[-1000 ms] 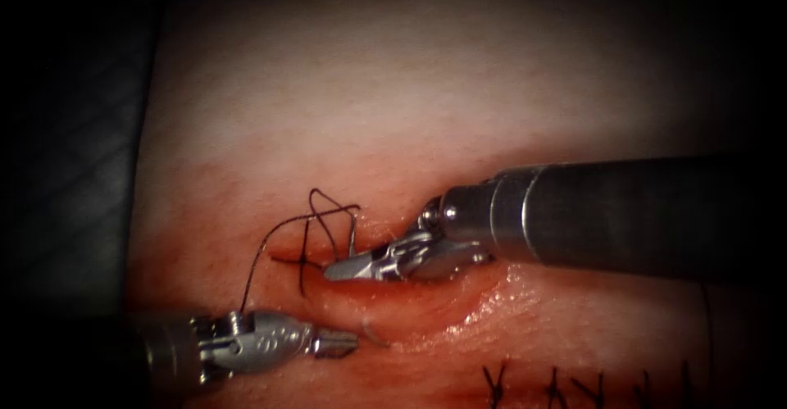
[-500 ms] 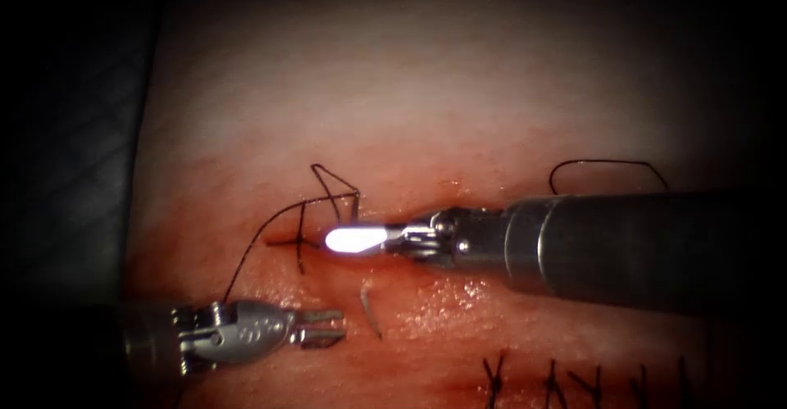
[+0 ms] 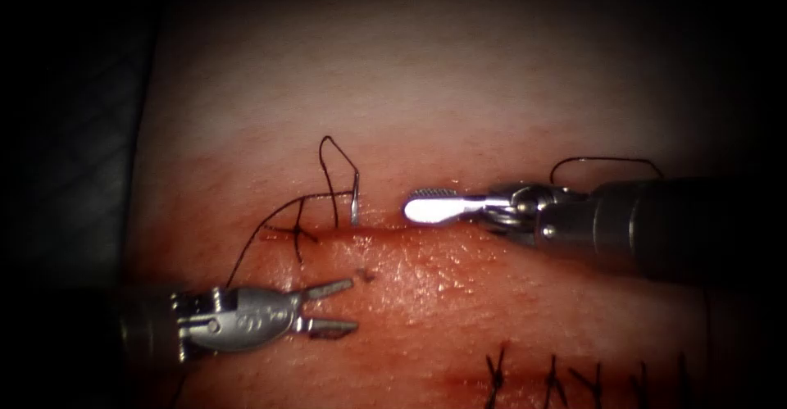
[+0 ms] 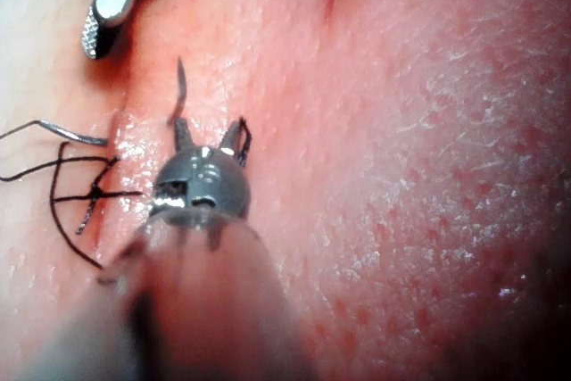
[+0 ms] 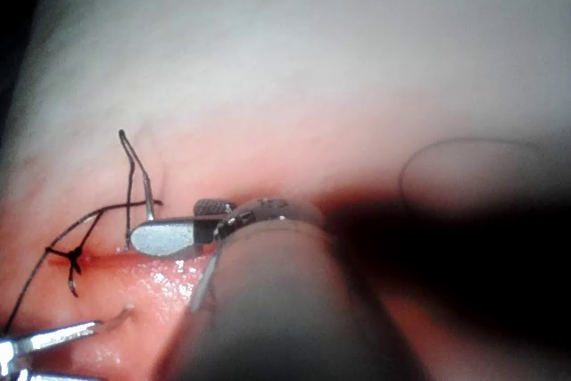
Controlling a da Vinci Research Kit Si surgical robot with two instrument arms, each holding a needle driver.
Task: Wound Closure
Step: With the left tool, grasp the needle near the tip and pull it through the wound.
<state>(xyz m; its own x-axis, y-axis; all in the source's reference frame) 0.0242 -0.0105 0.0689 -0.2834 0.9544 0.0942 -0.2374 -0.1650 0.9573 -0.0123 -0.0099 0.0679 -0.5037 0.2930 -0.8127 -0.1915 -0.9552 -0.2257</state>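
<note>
The left tool (image 3: 354, 302) (image 4: 210, 129) is lying with its jaws spread wide and is holding nothing. Just ahead of its upper jaw, the tip of the needle (image 3: 365, 276) (image 4: 178, 86) is poking out of the tissue (image 3: 426, 89), without touching either jaw. The rest of the curve is running buried under the cut (image 3: 385, 230). Beyond the cut from this tool, the needle's blunt end is standing up out of the tissue.

The right tool (image 3: 411, 202) (image 5: 165, 220) is hovering just beside that blunt end with its jaws parted narrowly, and it is gripping nothing.

The thread (image 3: 328, 143) is rising from the needle's blunt end in a loop. It is then dropping to a tied stitch (image 3: 299, 230) across the cut, and a strand is trailing from there toward the left tool's shaft. Another bend of thread is arching above the right tool's wrist. Red fluid (image 3: 459, 360) is wetting the tissue around the left tool, and a row of finished stitches (image 3: 549, 380) is sitting well off to that tool's side.
</note>
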